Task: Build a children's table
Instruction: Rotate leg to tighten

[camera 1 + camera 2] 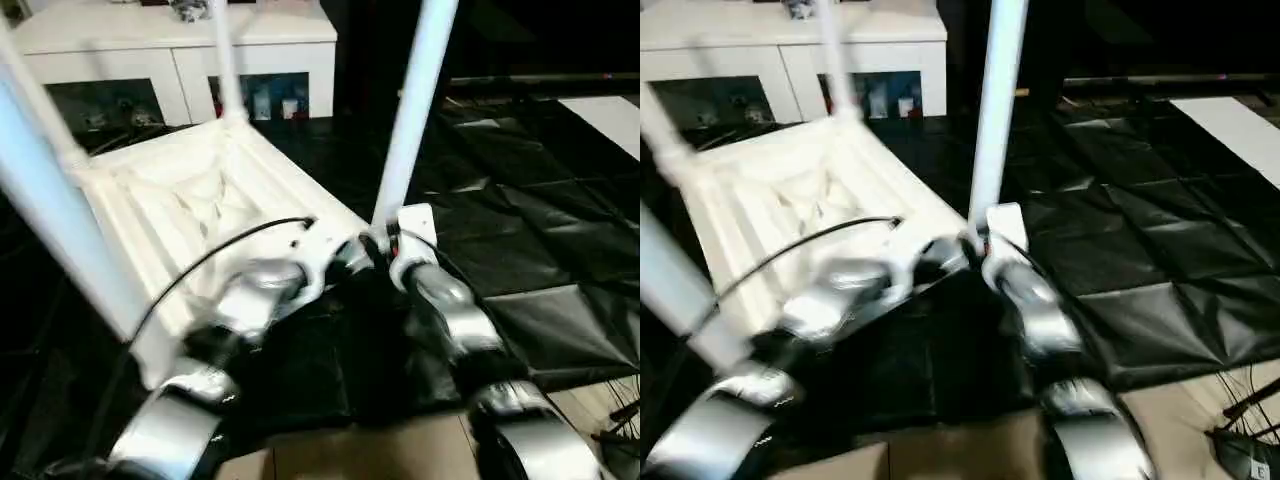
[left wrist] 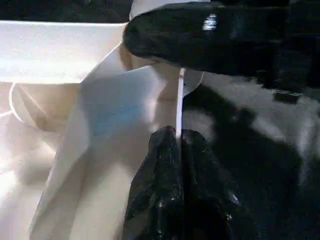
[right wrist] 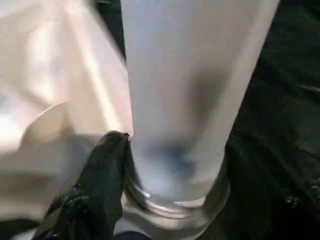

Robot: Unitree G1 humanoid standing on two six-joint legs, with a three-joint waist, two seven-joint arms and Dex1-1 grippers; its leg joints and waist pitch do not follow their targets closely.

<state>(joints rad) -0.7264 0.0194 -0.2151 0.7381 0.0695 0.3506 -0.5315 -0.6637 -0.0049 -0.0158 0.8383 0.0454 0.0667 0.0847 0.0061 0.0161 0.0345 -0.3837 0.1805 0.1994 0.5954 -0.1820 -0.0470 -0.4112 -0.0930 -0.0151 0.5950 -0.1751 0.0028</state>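
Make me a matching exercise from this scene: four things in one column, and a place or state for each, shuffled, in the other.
Things:
1. table top
2. leg at the right gripper
3. cabinet
4. left gripper

Places or states:
A. at the back, with glass doors
B. jaws pinched on a thin white edge
C. underside up, ribs showing
D. upright in a corner socket

Pairs: 1-C, 2-D, 3-A, 4-B

The silver forearms (image 1: 250, 290) are motion-blurred. The leg (image 1: 410, 110) by the right gripper (image 3: 107, 165) runs off the top edge. Items behind the cabinet (image 1: 180, 40) glass are too small to identify.
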